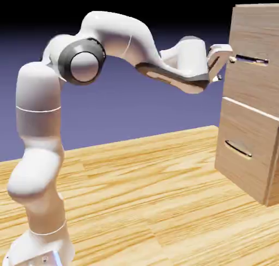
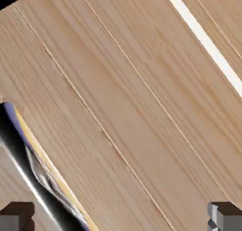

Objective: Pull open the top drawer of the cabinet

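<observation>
The cabinet [image 1: 256, 167] stands at the exterior view's right. Its top drawer [image 1: 256, 82] has a thin dark straight bar handle [image 1: 252, 59]. My gripper [image 1: 231, 59] reaches level with that handle, its fingertips at the bar's left end, close against the drawer front. In the hand view the drawer's wood [image 2: 132, 98] fills the frame. The shiny dark handle [image 2: 33, 173] runs diagonally at the lower left, just inside the left fingertip [image 2: 16, 219]. The right fingertip [image 2: 226, 218] is far from it. My gripper [image 2: 121, 221] is open, with its fingers set wide apart and not shut on the bar.
The lower drawer [image 1: 245, 172] with its slightly curved handle [image 1: 238, 148] sits below the gripper. A pale stripe [image 2: 203, 36] crosses the hand view's upper right. The wooden table [image 1: 141, 205] stretches under the arm.
</observation>
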